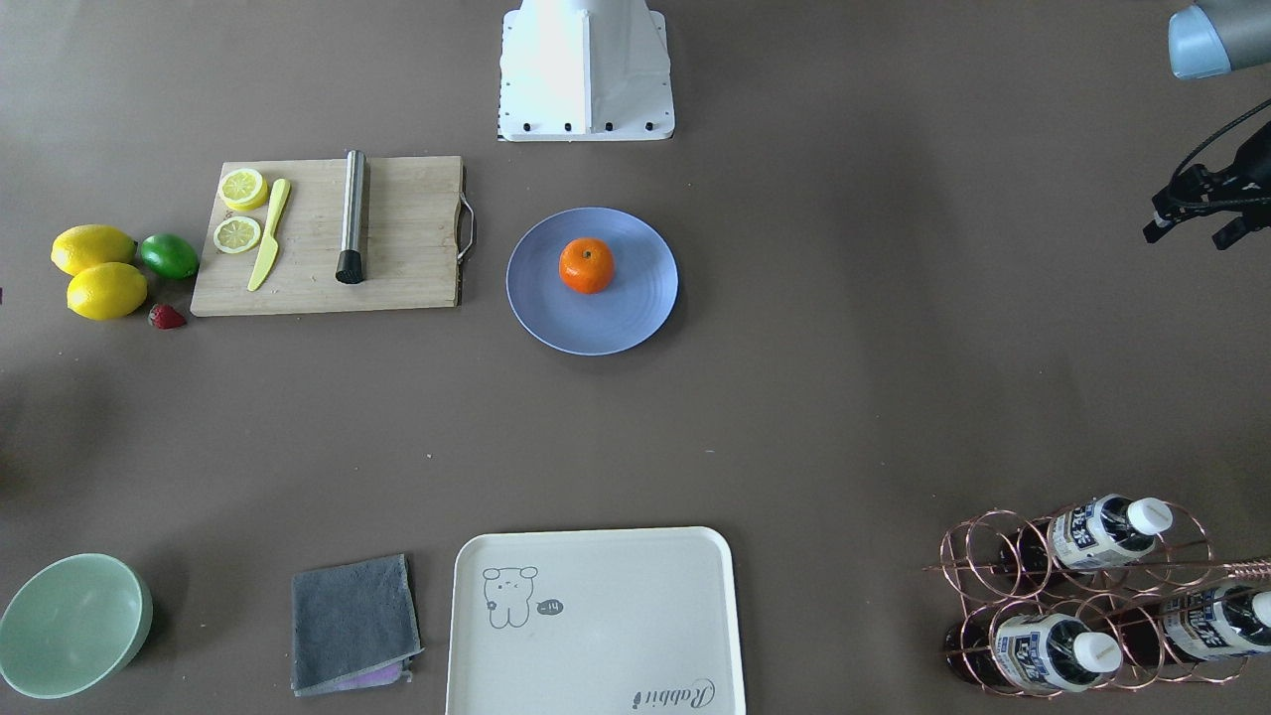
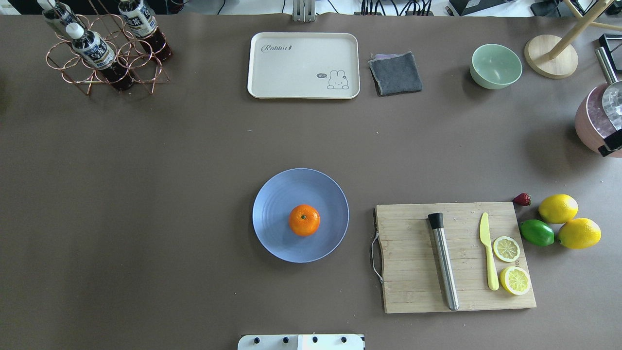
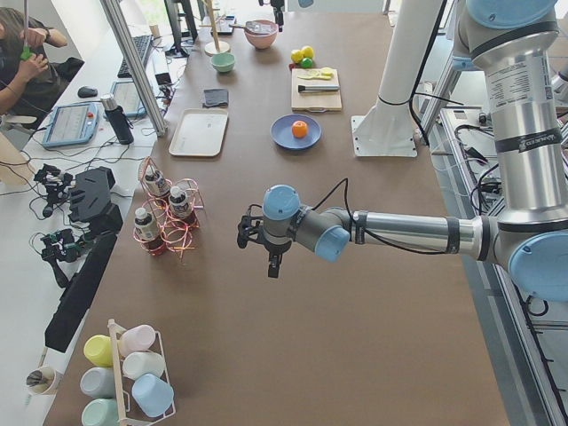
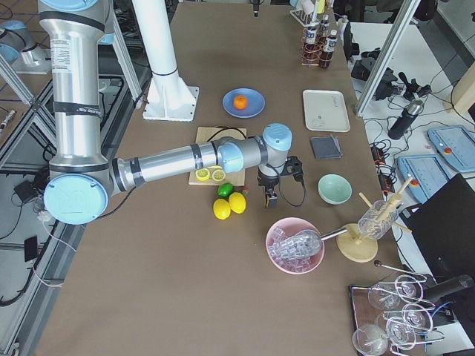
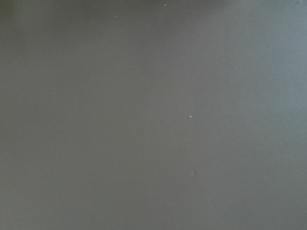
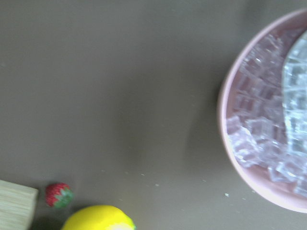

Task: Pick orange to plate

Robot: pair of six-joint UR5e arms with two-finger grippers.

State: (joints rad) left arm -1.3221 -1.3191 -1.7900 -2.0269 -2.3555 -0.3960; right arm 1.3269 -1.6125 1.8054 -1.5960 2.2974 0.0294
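Already, you are looking at a job that appears to be finished: the orange is sitting on the plate, a little off its centre and fully inside the rim, with nothing touching it. The plate is lying near the middle of the desk, just left of the cutting board in the overhead view, and well apart from the lemons and the lime at the board's far right side. Neither arm is reaching toward the fruit. The left end effector is hanging over bare desk far out on the robot's left, well apart from the plate, and its wrist camera is showing only plain desk surface. The right end effector is hovering out on the robot's right, between the lemons and the pink ice bowl, with the strawberry showing low in its wrist view. Neither is carrying anything that you can see, and both have their fingers parted. Judging by how things are lying, the placing is done and nothing is remaining of the task beyond confirming that the orange is resting steadily.
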